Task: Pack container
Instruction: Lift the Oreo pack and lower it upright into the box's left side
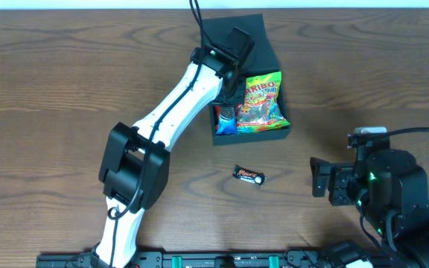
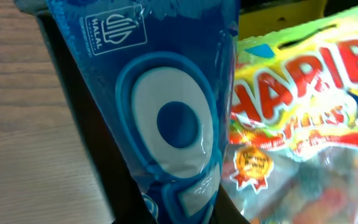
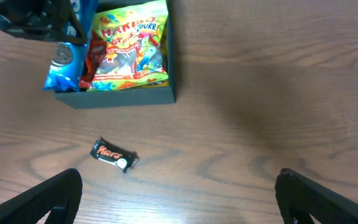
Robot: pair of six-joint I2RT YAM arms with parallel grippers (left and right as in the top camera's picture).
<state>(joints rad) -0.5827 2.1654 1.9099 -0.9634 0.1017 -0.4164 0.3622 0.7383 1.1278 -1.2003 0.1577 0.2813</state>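
**Left gripper (image 1: 228,95) above the container (image 1: 253,136), blue snack packet (image 2: 166,112) between its fingers.**
You can tell that it is pinching. The right gripper (image 3: 179,199) is spread, with the container ahead-left of it. The cardboard looks light and stiff, so grasp a side wall rather than the hinged lid (image 1: 237,33).

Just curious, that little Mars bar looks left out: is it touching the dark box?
Apart. The overhead view shows a clear gap between the Mars bar and the front wall of the container.
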